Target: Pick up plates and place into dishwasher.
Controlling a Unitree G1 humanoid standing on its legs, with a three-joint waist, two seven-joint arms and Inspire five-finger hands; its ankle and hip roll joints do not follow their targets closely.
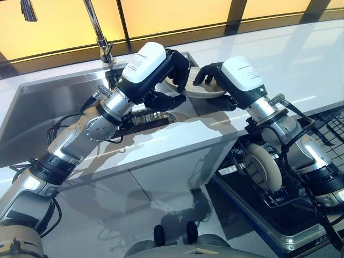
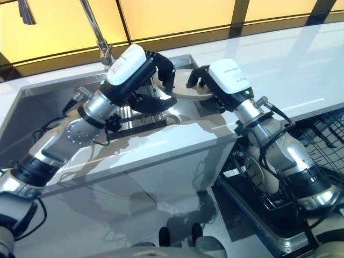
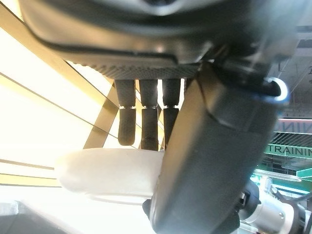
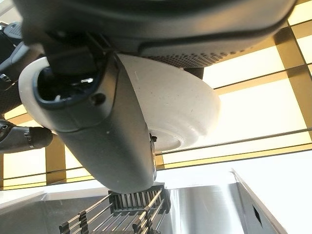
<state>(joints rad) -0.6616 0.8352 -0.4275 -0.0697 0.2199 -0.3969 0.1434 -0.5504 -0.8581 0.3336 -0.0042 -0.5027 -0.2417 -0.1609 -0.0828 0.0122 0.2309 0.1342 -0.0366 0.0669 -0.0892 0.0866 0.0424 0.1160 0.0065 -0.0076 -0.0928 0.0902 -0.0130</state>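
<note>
A white plate (image 1: pixel 200 90) hangs level above the right end of the sink, held between both hands. My left hand (image 1: pixel 173 69) grips its left rim, with fingers (image 3: pixel 146 122) over the top and the thumb underneath. My right hand (image 1: pixel 210 75) grips the opposite rim in the same way. The plate's pale underside (image 4: pixel 183 109) shows past the right thumb. In the left wrist view the plate's edge (image 3: pixel 105 170) lies under the fingers. Another white plate (image 1: pixel 263 164) stands on edge in the dishwasher rack (image 1: pixel 301 215) at the lower right.
The steel sink (image 1: pixel 54 102) lies at the left with a tall faucet (image 1: pixel 99 29) behind it and a slatted dish rack (image 2: pixel 137 121) inside. A white counter (image 1: pixel 301 59) runs to the right. The open dishwasher sits below the counter's front edge.
</note>
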